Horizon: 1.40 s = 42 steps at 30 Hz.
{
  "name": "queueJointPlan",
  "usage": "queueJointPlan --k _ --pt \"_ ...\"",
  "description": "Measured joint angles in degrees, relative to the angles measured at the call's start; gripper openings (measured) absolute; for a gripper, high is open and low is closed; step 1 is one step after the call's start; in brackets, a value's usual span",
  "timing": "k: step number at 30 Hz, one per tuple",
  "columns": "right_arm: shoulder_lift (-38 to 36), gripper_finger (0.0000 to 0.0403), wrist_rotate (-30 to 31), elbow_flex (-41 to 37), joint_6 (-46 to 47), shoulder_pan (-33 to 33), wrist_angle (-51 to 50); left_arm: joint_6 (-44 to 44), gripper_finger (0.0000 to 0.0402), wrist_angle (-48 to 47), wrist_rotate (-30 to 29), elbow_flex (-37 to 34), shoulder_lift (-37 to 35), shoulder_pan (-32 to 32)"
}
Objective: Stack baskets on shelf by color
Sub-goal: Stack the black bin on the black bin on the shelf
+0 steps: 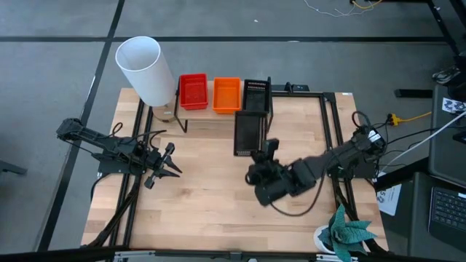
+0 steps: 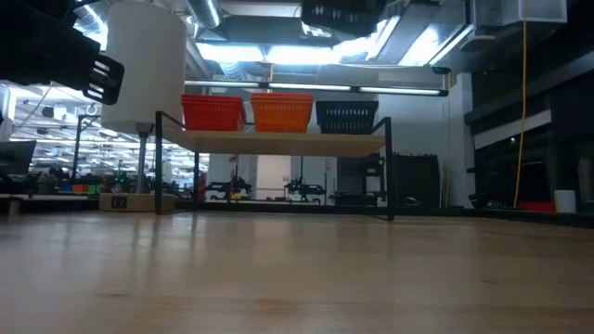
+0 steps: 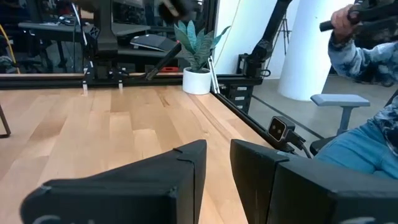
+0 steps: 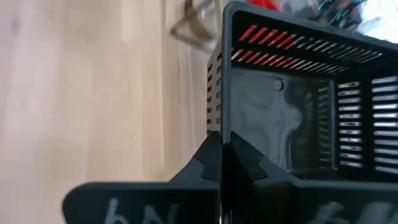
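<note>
Three baskets (image 1: 226, 94) sit side by side on the shelf (image 2: 278, 142); a fourth basket (image 1: 247, 134) hangs just ahead of the right gripper (image 1: 264, 151), before the shelf.

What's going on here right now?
The right claw is shut on the rim of a black basket, holding it in front of the shelf. Red, orange and black baskets already sit on the shelf. The left claw waits over the table's left side, holding nothing.

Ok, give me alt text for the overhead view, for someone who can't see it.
The right pincer grips a black basket in front of a shelf holding red, orange and black baskets. The left pincer waits aside.
</note>
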Motion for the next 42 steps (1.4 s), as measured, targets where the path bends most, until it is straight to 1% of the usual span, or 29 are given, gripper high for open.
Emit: queueJointPlan --k 4,10,12,15,17,20,23,26,29,31,33,35,37,42 --pt "-0.96 0.0002 -6.68 0.00 -3.01 -4.14 -4.56 0.00 0.0066 0.00 -0.01 0.00 -0.01 0.01" --pt "-0.95 0.0002 -8.21 -0.02 -8.95 -9.85 -5.65 0.00 0.0066 0.00 0.00 0.00 -0.02 0.00" --pt "-1.45 0.0002 -8.28 -0.04 -10.51 -12.08 -7.64 0.00 0.0066 0.00 0.00 0.00 0.00 0.00" --pt "-4.09 0.0002 -8.57 -0.04 -10.05 -15.90 -10.97 0.00 0.0066 0.01 0.02 0.00 -0.02 0.00" --pt "-6.58 0.0002 -10.22 -0.04 -8.36 -18.70 -12.36 0.00 0.0066 0.01 0.02 0.00 0.01 0.01" --pt "-10.71 0.0002 -13.71 -0.09 -7.42 -22.50 -11.93 0.00 0.0066 -0.04 0.02 0.00 0.01 0.01" --pt "-14.51 0.0002 -17.09 -1.25 -9.07 -25.33 -8.93 0.00 0.0066 -0.02 -0.02 0.00 0.00 0.01" --pt "-17.28 0.0002 -19.05 -3.63 -11.92 -27.55 -3.34 0.00 0.0066 0.00 -0.04 0.00 -0.02 0.01" --pt "-19.97 0.0002 -20.25 -8.87 -14.72 -29.17 6.61 0.00 0.0066 0.00 -0.04 0.00 0.01 0.01" --pt "-21.21 0.0002 -20.99 -13.33 -18.79 -30.14 13.60 0.00 0.0066 0.00 -0.06 0.00 0.01 0.01" --pt "-22.25 0.0002 -23.88 -17.62 -21.46 -31.31 19.88 0.00 0.0066 0.00 -0.07 0.00 -0.02 0.00" --pt "-23.14 0.0002 -28.78 -20.92 -23.21 -32.79 24.67 0.00 0.0066 0.00 -0.07 0.00 0.01 0.00" --pt "-23.32 0.0002 -32.90 -23.10 -24.29 -34.04 27.01 0.00 0.0066 0.00 -0.09 0.00 -0.01 -0.01" --pt "-23.14 0.0002 -33.84 -24.22 -24.31 -36.41 28.36 0.00 0.0066 0.02 -0.04 0.00 -0.01 0.01"
